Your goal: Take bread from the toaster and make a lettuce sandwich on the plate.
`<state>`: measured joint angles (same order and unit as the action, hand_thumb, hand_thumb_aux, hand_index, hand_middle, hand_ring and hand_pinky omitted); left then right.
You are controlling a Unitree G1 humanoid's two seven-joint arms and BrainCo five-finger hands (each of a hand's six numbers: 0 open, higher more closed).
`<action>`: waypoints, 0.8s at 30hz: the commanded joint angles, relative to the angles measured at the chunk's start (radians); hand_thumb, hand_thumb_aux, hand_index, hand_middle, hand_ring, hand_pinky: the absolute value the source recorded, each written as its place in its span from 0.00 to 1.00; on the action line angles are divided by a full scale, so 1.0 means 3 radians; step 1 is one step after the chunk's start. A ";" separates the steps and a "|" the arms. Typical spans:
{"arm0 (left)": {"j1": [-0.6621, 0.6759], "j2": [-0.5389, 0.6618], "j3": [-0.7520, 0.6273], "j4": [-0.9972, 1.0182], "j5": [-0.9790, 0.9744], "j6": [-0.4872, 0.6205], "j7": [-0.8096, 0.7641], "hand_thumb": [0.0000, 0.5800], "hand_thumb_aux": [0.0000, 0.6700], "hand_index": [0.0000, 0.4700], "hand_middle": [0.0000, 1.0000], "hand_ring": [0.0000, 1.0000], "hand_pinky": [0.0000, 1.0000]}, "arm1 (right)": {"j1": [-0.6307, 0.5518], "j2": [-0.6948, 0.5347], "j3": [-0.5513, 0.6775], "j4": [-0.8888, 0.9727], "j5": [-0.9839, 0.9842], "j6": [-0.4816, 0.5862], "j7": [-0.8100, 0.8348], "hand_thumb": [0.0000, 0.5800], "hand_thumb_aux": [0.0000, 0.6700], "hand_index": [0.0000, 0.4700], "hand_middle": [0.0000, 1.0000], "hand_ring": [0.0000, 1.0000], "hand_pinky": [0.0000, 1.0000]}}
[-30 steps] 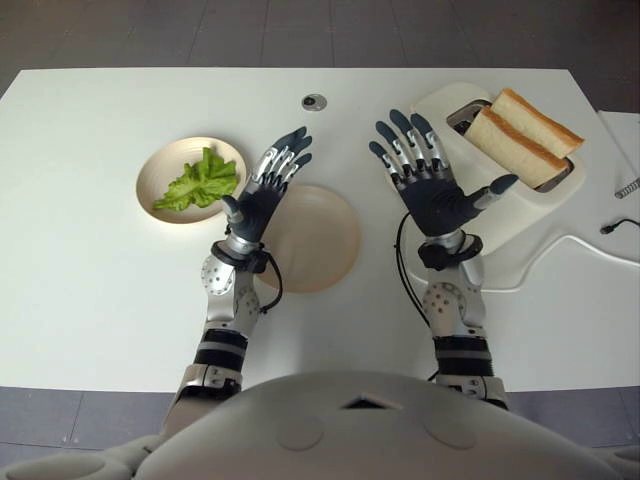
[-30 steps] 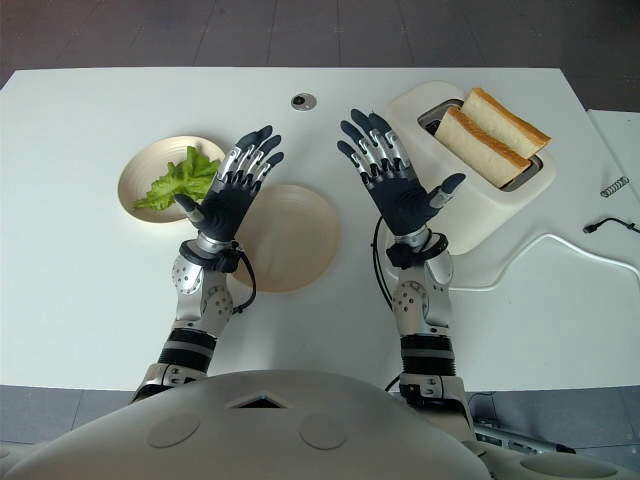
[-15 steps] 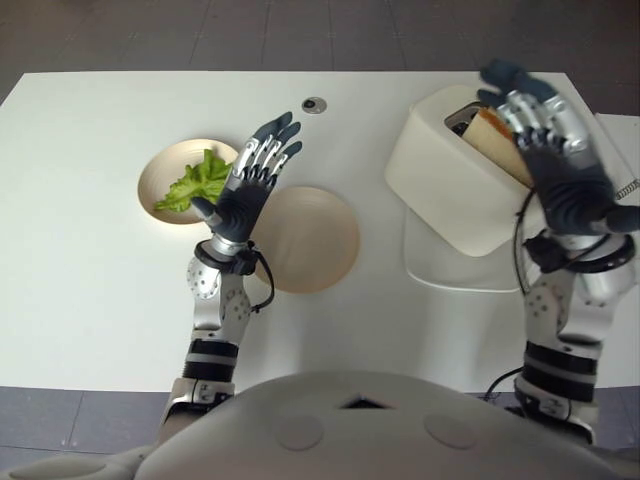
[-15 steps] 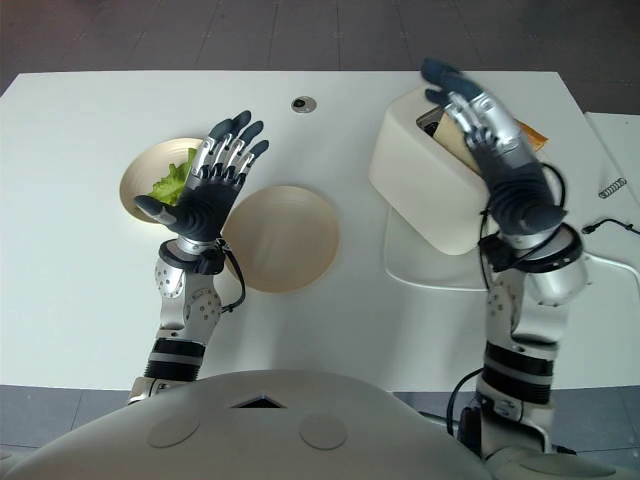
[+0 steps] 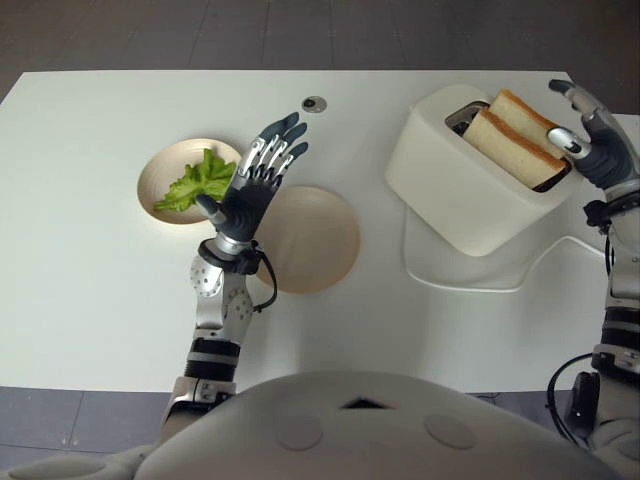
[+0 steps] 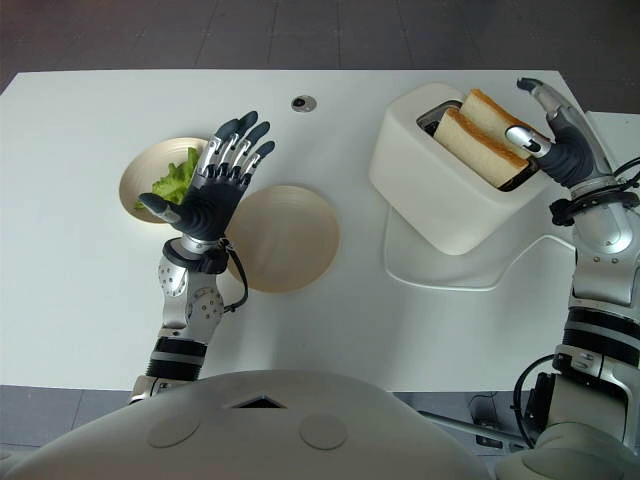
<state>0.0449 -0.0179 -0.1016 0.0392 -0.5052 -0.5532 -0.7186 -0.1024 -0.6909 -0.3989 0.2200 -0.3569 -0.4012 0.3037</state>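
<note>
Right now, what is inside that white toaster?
Two bread slices stand side by side in the slots of the toaster, with their upper parts sticking out. Their lower parts are hidden by its walls, as is anything else down inside.

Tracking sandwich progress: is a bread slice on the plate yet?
No, both bread slices stand in the toaster, and nothing lies on the plate.
</note>
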 commanded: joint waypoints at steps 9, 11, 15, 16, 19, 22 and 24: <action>0.0002 -0.0032 0.0032 0.0066 0.0009 0.0029 0.0011 0.00 0.00 0.00 0.00 0.00 0.00 | 0.0124 -0.0308 0.0248 0.0397 0.0146 -0.0011 -0.0096 0.20 0.11 0.11 0.00 0.00 0.00; -0.0002 -0.0037 0.0030 0.0069 0.0012 0.0034 0.0010 0.00 0.00 0.00 0.00 0.00 0.00 | 0.0158 -0.0329 0.0268 0.0395 0.0182 -0.0013 -0.0092 0.79 0.54 0.54 0.00 0.00 0.00; 0.0000 -0.0038 0.0037 0.0083 0.0027 0.0022 0.0007 0.00 0.00 0.00 0.00 0.00 0.00 | 0.0126 -0.0305 0.0248 0.0250 0.0405 -0.0092 -0.0094 1.00 1.00 1.00 0.04 0.04 0.04; -0.0004 -0.0035 0.0046 0.0089 0.0050 -0.0001 0.0017 0.00 0.00 0.00 0.00 0.00 0.00 | 0.0076 -0.0296 0.0209 0.0230 0.0475 -0.0116 -0.0136 1.00 1.00 1.00 0.13 0.13 0.13; -0.0103 0.0063 0.0232 0.0124 0.0292 -0.0169 0.0190 0.00 0.00 0.00 0.00 0.00 0.00 | -0.0058 -0.0263 0.0107 0.0104 0.0650 -0.0158 -0.0275 1.00 1.00 1.00 0.87 0.87 0.87; -0.0339 0.0379 0.0653 0.0297 0.1209 -0.0218 0.0894 0.00 0.00 0.00 0.00 0.00 0.00 | -0.0231 -0.0193 0.0093 0.0045 0.0753 -0.0274 -0.0407 1.00 1.00 1.00 1.00 1.00 1.00; -0.0486 0.0601 0.0885 0.0433 0.1834 -0.0010 0.1472 0.00 0.00 0.00 0.00 0.00 0.00 | -0.0309 -0.0134 0.0073 -0.0035 0.0852 -0.0398 -0.0473 1.00 1.00 1.00 1.00 1.00 1.00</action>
<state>-0.0527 0.0939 0.0887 0.1164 -0.1405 -0.6214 -0.4421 -0.1593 -0.7600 -0.3621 0.2444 -0.1516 -0.4851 0.1863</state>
